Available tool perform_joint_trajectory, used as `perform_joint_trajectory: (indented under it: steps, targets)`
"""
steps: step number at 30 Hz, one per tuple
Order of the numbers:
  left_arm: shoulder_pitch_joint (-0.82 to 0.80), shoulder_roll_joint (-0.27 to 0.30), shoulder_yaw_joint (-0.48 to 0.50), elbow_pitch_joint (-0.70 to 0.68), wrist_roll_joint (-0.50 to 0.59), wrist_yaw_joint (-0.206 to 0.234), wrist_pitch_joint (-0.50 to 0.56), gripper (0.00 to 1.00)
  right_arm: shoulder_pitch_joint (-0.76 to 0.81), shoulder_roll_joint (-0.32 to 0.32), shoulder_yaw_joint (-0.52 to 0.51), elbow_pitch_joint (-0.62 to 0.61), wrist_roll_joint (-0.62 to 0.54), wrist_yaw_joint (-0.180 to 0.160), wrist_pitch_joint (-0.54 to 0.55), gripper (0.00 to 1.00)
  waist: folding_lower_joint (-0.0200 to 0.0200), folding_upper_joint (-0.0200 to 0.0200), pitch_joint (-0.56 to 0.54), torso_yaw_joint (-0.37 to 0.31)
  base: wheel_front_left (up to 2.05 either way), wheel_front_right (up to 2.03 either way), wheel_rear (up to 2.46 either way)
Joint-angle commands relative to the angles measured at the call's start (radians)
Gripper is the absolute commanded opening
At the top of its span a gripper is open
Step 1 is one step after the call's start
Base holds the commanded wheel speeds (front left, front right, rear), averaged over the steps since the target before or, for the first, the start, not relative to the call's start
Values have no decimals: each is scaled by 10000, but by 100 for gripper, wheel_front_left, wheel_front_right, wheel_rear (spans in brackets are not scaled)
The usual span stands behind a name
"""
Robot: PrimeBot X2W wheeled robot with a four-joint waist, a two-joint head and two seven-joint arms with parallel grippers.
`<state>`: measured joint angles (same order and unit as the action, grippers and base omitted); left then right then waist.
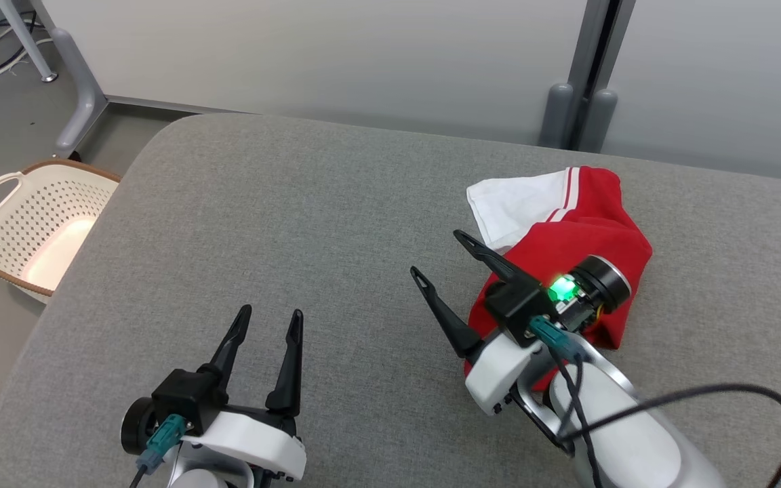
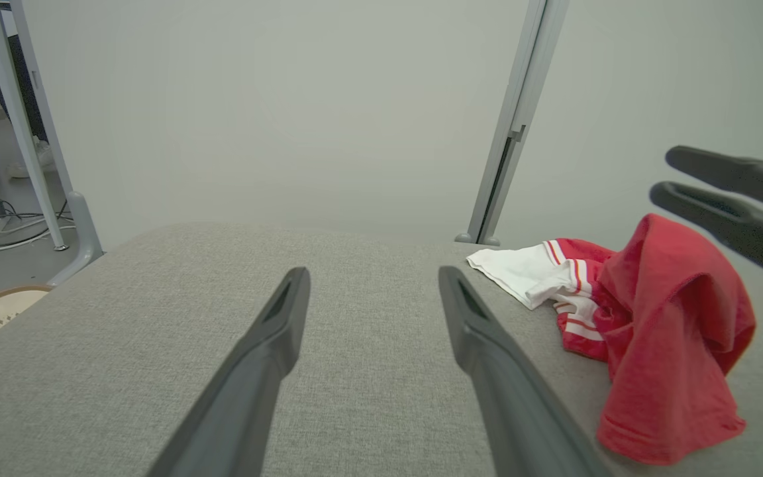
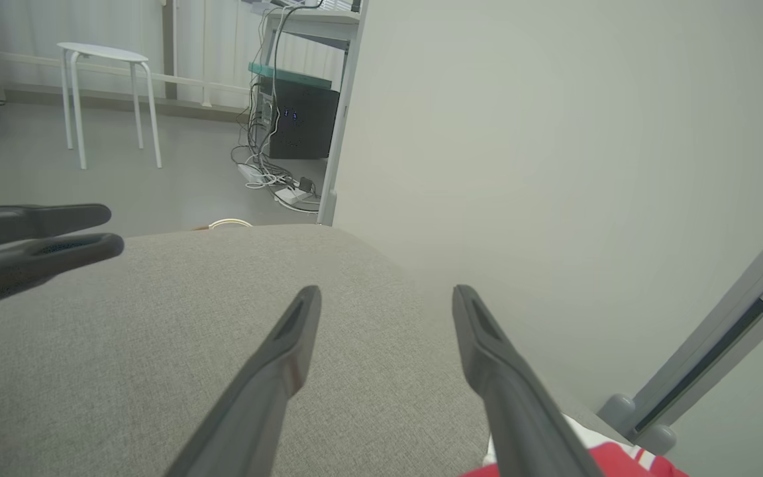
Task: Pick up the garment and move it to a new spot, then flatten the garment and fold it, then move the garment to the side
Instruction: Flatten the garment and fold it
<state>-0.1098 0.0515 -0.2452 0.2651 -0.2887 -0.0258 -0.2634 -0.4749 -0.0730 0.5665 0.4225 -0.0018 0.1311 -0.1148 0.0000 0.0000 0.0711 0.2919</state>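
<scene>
Nearest the robot, at the lower left of the head view, the left hand [image 1: 272,312] hangs over bare grey worktop [image 1: 295,203], its two dark fingers spread wide with nothing between them. A little farther off and to the right, the right hand [image 1: 437,253] is just as wide open and just as empty. Its fingers point up and left over bare worktop, while its wrist sits above the near edge of the garment [image 1: 587,230]. That garment (red, with a white part edged in red stripes) lies in a crumpled heap on the right side of the worktop, the white part at its far side. Beyond the worktop's left edge a pale basket [image 1: 38,203] stands on the floor, and past the far edge is a plain wall with a grey post [image 1: 584,68].

By my reading the first step, picking the garment up, has not begun. The next move calls for the right hand to swing round toward the heap, since its fingers aim past the cloth, then come down and close on a raised fold. The open left half of the worktop looks a fair new spot.
</scene>
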Motion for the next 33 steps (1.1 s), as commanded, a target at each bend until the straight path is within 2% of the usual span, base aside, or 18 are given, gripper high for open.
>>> perform_joint_trajectory:
  steps: [1,7,13,18,19,20,21,22,23,27,28,33]
  targets:
    - [-178,12,-10,24,19,-61,-14,100,-291,9,148,259,-37,-3,306,100,0,0,63,95,0,0,0]
    - [-245,11,-449,22,-404,65,-12,100,-1150,153,235,1701,-475,-3,2252,100,0,0,71,346,0,0,0]
    - [-121,11,-491,-40,-491,156,-13,100,-881,58,-915,2174,-1142,-3,3141,100,0,0,114,224,0,0,0]
    - [-129,11,-372,-48,-565,146,-14,100,-324,-239,-1918,2012,-1388,-3,3694,100,0,0,159,-138,0,0,0]
    - [-163,9,-367,-57,-547,121,-13,100,-210,-314,-2153,1916,-1413,-3,3763,78,0,0,189,-227,0,0,0]
    - [-210,6,-378,-59,-539,99,-13,100,-70,-409,-2379,1837,-1421,-5,3827,49,0,0,211,-305,0,0,0]
    - [-254,6,-397,-62,-530,82,-13,100,96,-495,-2620,1779,-1392,-5,3902,36,0,0,236,-386,0,0,0]
    - [-284,11,-402,-67,-519,86,-13,100,272,-575,-2838,1688,-1339,-3,3972,8,0,0,262,-471,0,0,0]
    - [-309,9,-416,-72,-517,88,-13,100,398,-650,-3052,1576,-1299,-5,3993,0,0,0,295,-560,0,0,0]
    - [-441,9,-451,-63,-498,73,-13,100,958,-1036,-4072,1159,-1197,-5,3958,0,0,0,420,-871,0,0,0]
    - [-441,9,-451,-63,-498,73,-13,100,958,-1036,-4072,1159,-1197,-5,3958,0,0,0,420,-871,0,0,0]
    - [-489,12,-486,-10,-449,52,-13,100,1579,-1260,-5412,764,-1144,-3,3827,0,0,0,554,-1175,0,0,0]
